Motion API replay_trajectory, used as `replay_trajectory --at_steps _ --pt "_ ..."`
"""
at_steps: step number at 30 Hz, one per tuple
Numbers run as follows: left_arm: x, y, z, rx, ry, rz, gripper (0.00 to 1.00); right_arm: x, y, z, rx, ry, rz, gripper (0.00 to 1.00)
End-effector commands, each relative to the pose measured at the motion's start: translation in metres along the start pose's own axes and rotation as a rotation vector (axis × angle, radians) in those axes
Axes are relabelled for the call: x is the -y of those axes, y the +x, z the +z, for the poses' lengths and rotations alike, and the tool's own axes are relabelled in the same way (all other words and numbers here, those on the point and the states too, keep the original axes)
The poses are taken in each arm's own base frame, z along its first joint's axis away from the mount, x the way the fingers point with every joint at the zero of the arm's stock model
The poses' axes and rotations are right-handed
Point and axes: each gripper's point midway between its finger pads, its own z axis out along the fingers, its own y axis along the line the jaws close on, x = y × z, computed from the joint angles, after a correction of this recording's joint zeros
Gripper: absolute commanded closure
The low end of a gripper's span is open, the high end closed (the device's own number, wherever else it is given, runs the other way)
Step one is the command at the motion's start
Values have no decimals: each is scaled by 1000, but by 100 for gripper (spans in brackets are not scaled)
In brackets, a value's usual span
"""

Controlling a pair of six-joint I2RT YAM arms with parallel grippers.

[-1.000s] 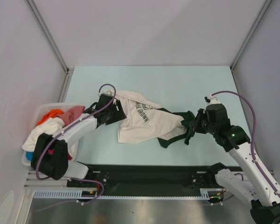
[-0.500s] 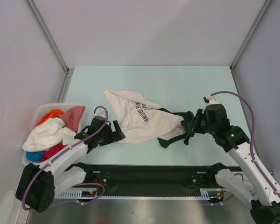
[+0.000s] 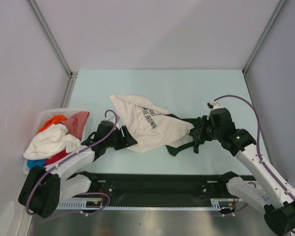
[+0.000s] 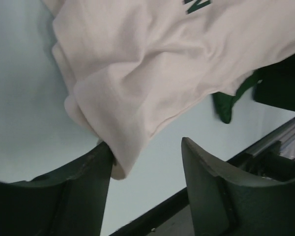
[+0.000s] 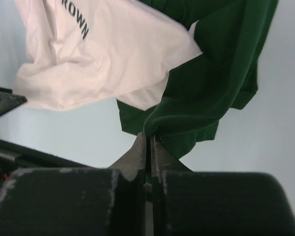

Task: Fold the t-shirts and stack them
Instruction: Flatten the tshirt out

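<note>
One t-shirt (image 3: 150,129) lies crumpled in the middle of the table (image 3: 187,88) seen from above, with the other t-shirts (image 3: 53,140) heaped in the basket (image 3: 43,116) at the left edge, so nothing is folded yet. In the left wrist view, the left gripper (image 4: 147,147) is spread, with the hem (image 4: 119,164) against one finger. In the right wrist view, the right gripper (image 5: 148,141) is pinching the green sleeve (image 5: 214,88).

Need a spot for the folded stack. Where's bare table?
Free: the table strip between shirt and back wall, plus the far left corner. Crowded: the middle band, holding shirt, left end effector and right end effector; basket is full.
</note>
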Motion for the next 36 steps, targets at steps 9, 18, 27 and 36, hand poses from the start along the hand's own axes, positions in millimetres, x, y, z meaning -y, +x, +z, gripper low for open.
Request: replay_trajectory --at_steps 9,18,27,36 --pt "53 -10 -24 22 217 -21 50 -76 76 46 -248 -182 -179 83" --pt "-6 -56 -74 338 -186 -63 41 -140 108 57 -274 -297 -331 39" --pt "-10 -50 -127 453 -180 -86 35 -195 114 98 -242 -353 -295 73" --pt "-8 -13 -91 234 -145 -151 42 -238 127 152 -263 -418 -297 100"
